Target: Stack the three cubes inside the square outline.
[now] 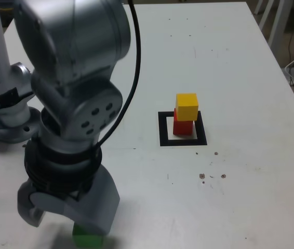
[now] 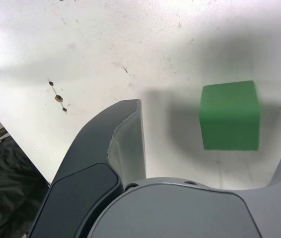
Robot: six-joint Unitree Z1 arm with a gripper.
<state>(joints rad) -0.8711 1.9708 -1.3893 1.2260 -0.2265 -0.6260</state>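
A yellow cube (image 1: 187, 106) sits on a red cube (image 1: 182, 126), slightly offset, and both stand inside the square outline (image 1: 163, 129) of black tape at the table's middle. At the bottom of the exterior view a green cube (image 1: 88, 240) lies on the table, mostly hidden under my gripper (image 1: 69, 224). The wrist view shows the green cube (image 2: 229, 115) resting on the white surface between the gripper's spread fingers, with one dark finger (image 2: 125, 139) clear of it. The gripper is open and touches nothing.
The arm's grey body and base (image 1: 7, 116) fill the exterior view's left, with a black cable (image 1: 136, 62) hanging beside it. Small dark stains (image 1: 212, 176) dot the white table. The table's edge (image 2: 16, 144) runs close to the gripper in the wrist view.
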